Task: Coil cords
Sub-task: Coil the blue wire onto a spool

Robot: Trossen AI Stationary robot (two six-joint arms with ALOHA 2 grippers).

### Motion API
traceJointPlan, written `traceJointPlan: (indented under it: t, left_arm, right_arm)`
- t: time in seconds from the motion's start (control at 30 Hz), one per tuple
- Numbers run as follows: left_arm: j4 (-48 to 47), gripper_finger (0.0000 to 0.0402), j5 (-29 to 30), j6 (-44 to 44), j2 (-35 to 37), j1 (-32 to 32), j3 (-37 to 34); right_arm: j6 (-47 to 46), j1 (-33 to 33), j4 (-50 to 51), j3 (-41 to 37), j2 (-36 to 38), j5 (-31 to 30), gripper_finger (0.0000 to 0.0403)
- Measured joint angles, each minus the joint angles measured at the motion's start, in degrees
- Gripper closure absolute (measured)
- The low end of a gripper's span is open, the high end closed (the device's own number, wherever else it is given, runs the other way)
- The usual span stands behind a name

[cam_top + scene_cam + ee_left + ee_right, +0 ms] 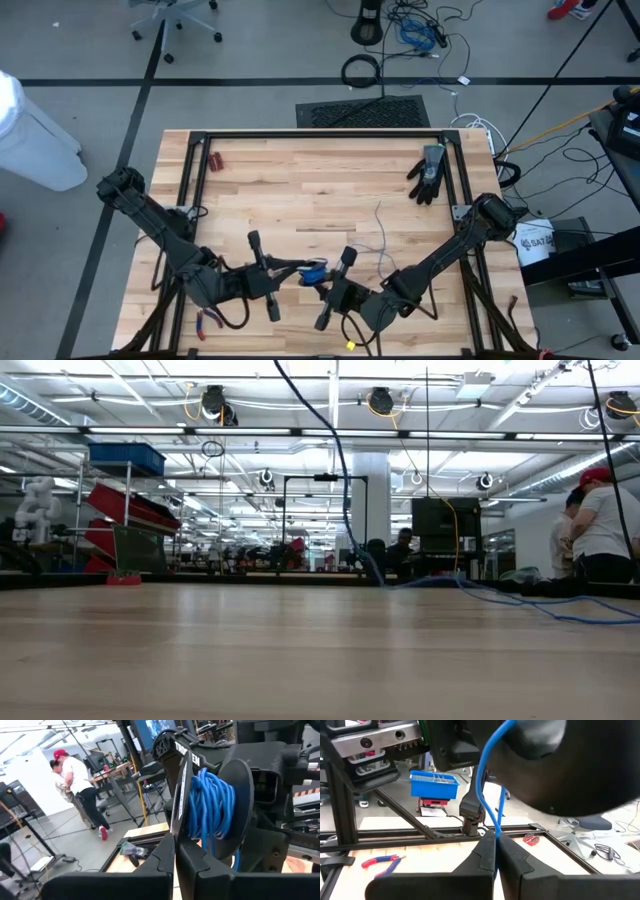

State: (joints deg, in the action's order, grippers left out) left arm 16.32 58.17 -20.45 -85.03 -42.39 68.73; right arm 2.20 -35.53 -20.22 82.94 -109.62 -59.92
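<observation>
Coiling well advanced, not finished. Blue cord (212, 807) wound in many turns around a dark spool, close ahead of the left gripper (175, 851), fingers pressed together, the spool's rim between them. Right gripper (495, 851) pinching a strand of the same cord. Loose tail trailing across the wooden table (300, 190) toward the black glove (428, 172); remaining length yet to wind.
</observation>
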Motion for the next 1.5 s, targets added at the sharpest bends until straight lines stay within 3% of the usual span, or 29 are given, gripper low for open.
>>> traceJointPlan:
  t: [0.4, 0.57, 0.83, 1.1, 1.3, 1.5]
  left_arm:
    - [-0.68, 0.0395, 3.79, -1.33, 0.02, -1.62, 0.04]
    - [0.50, 0.0395, 3.95, -0.89, 0.59, -1.69, 0.48]
    - [-0.24, 0.0395, 3.98, -0.85, 0.68, -2.06, 0.35]
    - [-0.84, 0.0395, 3.98, -0.85, 0.63, -2.01, 0.33]
    - [-1.26, 0.0395, 3.96, 0.55, 0.63, -2.39, 0.30]
    - [-1.37, 0.0395, 3.96, 0.62, 0.59, -2.67, 0.26]
  right_arm:
    - [2.62, -1.75, 1.96, -0.09, -0.11, -4.68, 0.0402]
    - [0.91, -2.90, 6.51, -0.47, -0.44, -3.84, 0.0372]
    - [-14.80, -7.42, 21.06, -0.35, 1.16, 0.42, 0.0314]
    - [-21.46, -10.22, 20.70, -0.28, -4.49, 1.43, 0.0300]
    - [-19.38, -9.70, 17.21, -0.31, -10.09, -4.13, 0.0300]
    - [-12.38, -9.29, 15.50, -0.26, -10.47, -7.18, 0.0300]
